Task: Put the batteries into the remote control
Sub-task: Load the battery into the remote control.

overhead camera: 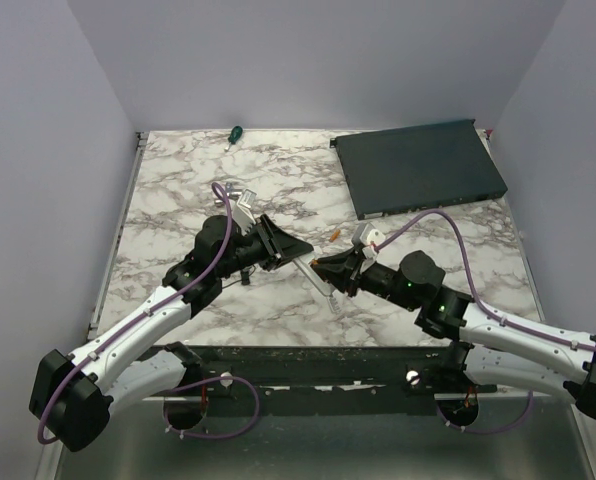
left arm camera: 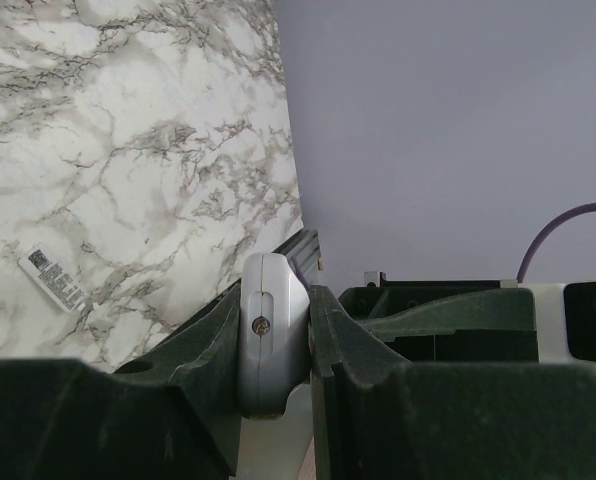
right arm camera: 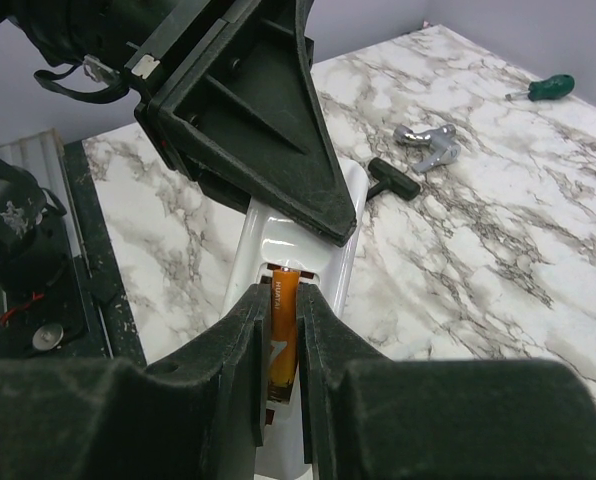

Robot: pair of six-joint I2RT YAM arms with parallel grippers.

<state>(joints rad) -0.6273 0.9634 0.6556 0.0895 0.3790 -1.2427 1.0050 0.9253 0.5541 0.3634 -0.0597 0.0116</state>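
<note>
Right gripper (right arm camera: pixel 281 298) pinching battery (right arm camera: pixel 283 340), left gripper (left arm camera: pixel 274 300) clamping remote (left arm camera: pixel 270 355), both reaching inward

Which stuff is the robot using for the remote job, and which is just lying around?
For the job: remote control, orange battery.
Just lying about: green-handled screwdriver, silver bracket, dark flat box.
</note>
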